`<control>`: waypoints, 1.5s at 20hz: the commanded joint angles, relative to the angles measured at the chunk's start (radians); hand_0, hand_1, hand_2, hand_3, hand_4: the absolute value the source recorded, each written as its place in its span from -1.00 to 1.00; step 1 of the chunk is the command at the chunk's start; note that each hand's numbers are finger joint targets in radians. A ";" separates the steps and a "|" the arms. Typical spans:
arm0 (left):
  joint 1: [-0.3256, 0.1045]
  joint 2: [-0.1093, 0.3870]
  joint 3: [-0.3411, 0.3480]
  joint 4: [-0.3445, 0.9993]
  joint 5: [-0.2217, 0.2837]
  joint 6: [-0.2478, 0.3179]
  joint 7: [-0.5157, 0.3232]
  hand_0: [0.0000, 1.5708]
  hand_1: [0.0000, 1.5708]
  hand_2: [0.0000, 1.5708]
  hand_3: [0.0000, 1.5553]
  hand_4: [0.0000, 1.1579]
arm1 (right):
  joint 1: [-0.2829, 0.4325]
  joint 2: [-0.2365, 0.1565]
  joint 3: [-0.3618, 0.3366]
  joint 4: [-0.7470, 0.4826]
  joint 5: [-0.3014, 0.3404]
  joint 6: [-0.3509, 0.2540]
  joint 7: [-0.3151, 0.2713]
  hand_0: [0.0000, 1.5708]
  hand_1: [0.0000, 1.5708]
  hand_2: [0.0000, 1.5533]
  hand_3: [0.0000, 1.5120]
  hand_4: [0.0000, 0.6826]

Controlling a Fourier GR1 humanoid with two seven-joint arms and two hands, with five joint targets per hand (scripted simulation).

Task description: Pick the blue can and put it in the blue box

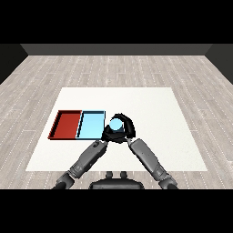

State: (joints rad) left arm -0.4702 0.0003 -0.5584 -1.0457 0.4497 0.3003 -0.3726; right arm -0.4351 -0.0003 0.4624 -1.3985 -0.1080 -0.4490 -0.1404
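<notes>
right hand [126, 127] curled round blue can [115, 124], just right of light blue tray [91, 125]. left hand [107, 134] near can, fingers impossible to tell. red tray [66, 124] further left on white table [159, 118].

White table [150, 132] stands on a grey plank floor [116, 68]. Two shallow trays lie directly on its left half, side by side and touching: red tray [58, 124] outermost, light blue tray [92, 135] just right of it, toward the table's middle.
</notes>
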 commanded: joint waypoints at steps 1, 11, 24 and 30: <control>-0.013 0.000 -0.086 0.036 0.021 0.107 -0.004 -1.00 -1.00 -1.00 -1.00 -0.18 | 0.002 0.000 0.010 0.015 -0.064 -0.019 -0.057 0.89 0.89 0.89 0.84 0.73; -0.077 0.000 -0.083 0.133 0.297 0.090 -0.146 1.00 1.00 1.00 0.88 0.41 | -0.035 0.000 0.060 0.012 -0.184 -0.060 -0.107 0.86 0.86 0.85 0.85 0.86; -0.065 0.000 -0.064 0.129 0.260 0.098 -0.288 1.00 1.00 1.00 0.97 0.94 | -0.007 -0.022 0.044 -0.027 -0.107 0.028 0.007 -1.00 -1.00 -1.00 -1.00 -1.00; -0.015 0.000 -0.045 0.127 0.226 0.054 -0.312 1.00 1.00 1.00 0.96 0.96 | -0.019 0.000 -0.035 -0.027 -0.078 0.083 0.042 -1.00 -1.00 -1.00 -1.00 -1.00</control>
State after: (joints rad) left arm -0.5093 0.0018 -0.6277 -0.9151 0.6991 0.3920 -0.6642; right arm -0.4475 -0.0036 0.4795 -1.4314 -0.2037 -0.4145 -0.1195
